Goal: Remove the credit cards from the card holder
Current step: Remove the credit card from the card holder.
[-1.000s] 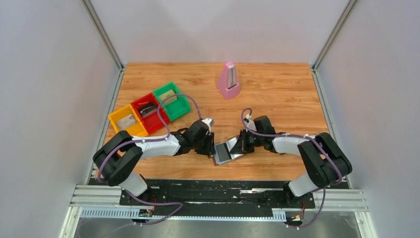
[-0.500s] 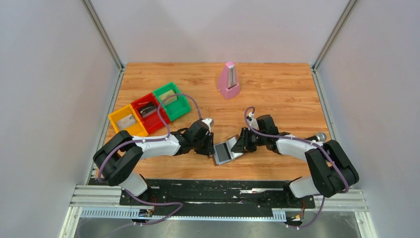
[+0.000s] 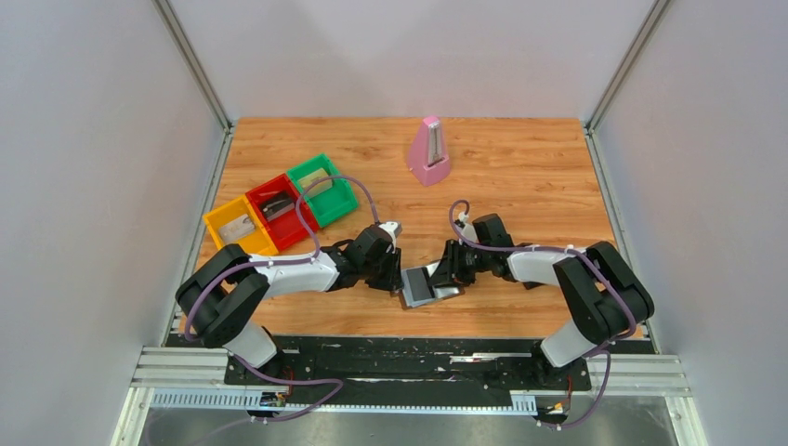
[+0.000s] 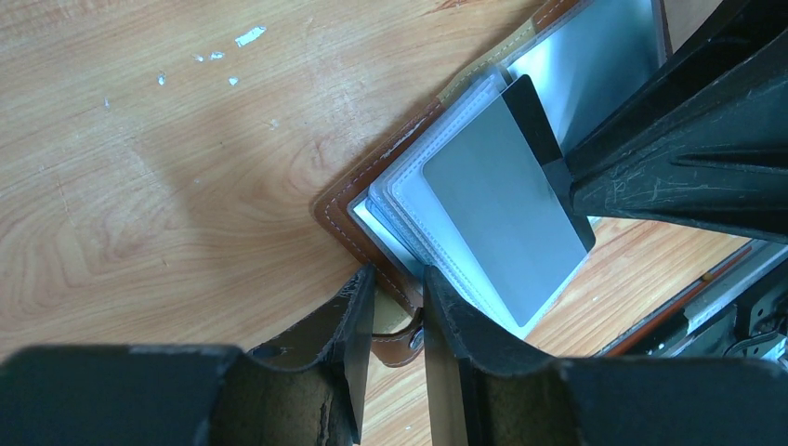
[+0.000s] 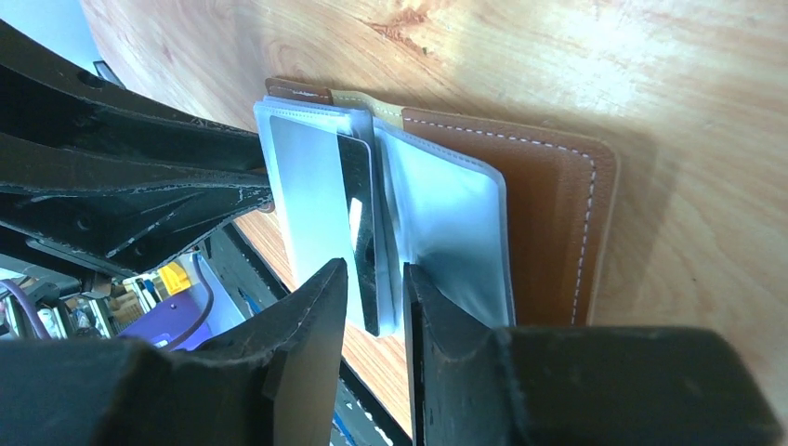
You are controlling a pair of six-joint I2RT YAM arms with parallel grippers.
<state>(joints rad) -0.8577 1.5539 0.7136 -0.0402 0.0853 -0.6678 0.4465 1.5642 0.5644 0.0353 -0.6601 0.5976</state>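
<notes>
No legible text anywhere, seemingly.

pink metronome upright | yellow tray, red tray, green tray (touching row)

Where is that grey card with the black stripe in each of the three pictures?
Top external: grey black-striped card, low centre, between the arms.
Left wrist: right of centre.
Right wrist: left of centre.
Shared landmark: the brown stitched leather card holder beneath it.

L hand, R hand: both clamped
</notes>
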